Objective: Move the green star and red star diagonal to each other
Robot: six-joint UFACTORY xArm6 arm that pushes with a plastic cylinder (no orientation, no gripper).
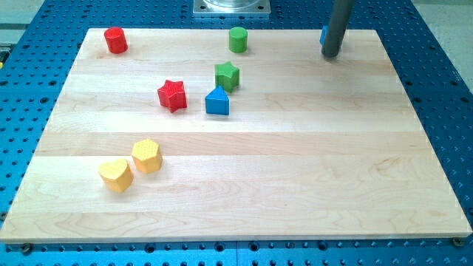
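Observation:
The green star (227, 75) lies on the wooden board (295, 162) above the middle, up and to the right of the red star (171, 95). A blue triangular block (216, 101) sits just below the green star, nearly touching it, to the right of the red star. My tip (331, 54) is near the board's top edge at the view's upper right, far to the right of both stars. It touches neither star.
A blue block (324, 35) is mostly hidden behind the rod at the top edge. A green cylinder (237, 39) stands at top centre, a red cylinder (115, 40) at top left. A yellow hexagon (146, 156) and a yellow heart (116, 174) lie at lower left.

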